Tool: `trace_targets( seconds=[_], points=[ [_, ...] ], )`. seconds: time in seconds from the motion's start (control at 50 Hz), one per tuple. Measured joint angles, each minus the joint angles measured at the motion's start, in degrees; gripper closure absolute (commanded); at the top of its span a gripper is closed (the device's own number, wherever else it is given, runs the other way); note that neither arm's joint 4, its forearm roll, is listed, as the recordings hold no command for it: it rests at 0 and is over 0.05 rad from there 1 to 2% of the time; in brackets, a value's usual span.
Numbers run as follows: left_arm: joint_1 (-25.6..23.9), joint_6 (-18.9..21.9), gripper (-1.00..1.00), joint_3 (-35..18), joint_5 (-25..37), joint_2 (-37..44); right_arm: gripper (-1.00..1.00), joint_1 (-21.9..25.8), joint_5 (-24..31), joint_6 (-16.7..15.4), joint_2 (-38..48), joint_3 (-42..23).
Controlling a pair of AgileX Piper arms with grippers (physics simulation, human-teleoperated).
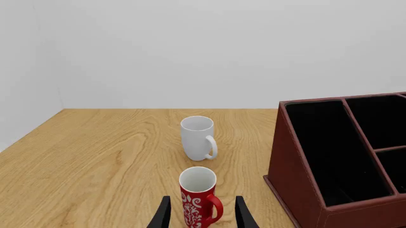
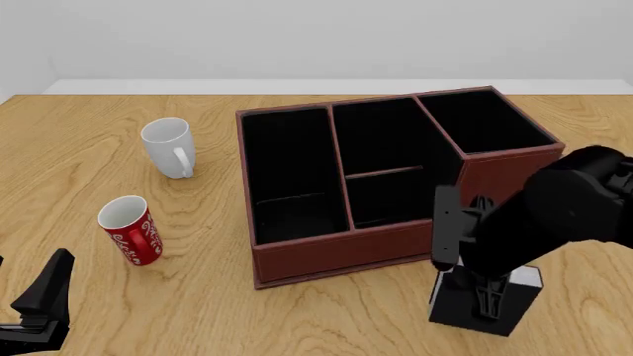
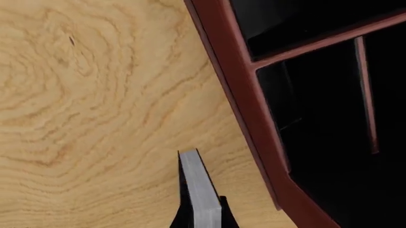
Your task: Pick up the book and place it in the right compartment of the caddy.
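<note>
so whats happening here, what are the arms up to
The right gripper is down at the black book, which stands upright on the table just in front of the reddish-brown caddy. In the right wrist view its fingers sit on either side of the book's white page edge, so it seems gripped. The book is not yet lifted, and the tall right compartment holds nothing. The left gripper idles, open, near a red mug; a white mug stands farther back.

My right gripper (image 2: 487,297) sits on the book (image 2: 519,293), which stands on the table (image 2: 296,311) just before the caddy (image 2: 396,252), below its right compartment (image 2: 482,120). 2 mugs (image 2: 130,230) stand left of the caddy, 1 behind the other; my left gripper (image 2: 40,304) is nearest me.
</note>
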Motion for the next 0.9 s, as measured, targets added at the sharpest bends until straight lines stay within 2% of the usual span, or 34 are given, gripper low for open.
trace_targets(
  seconds=[0.18,0.4,0.62,0.9],
  points=[
    [0.00,0.00,-1.00,0.00,0.00,0.00,1.00,3.43,2.63,4.56,-4.02,0.84],
    [0.00,0.00,-1.00,0.00,0.00,0.00,1.00,3.60,8.09,7.01,-8.69,-2.89],
    [0.00,0.00,-1.00,0.00,0.00,0.00,1.00,1.69,13.72,5.94,-11.84,-10.51],
    [0.00,0.00,-1.00,0.00,0.00,0.00,1.00,0.15,16.27,2.54,-15.00,-16.71]
  ],
)
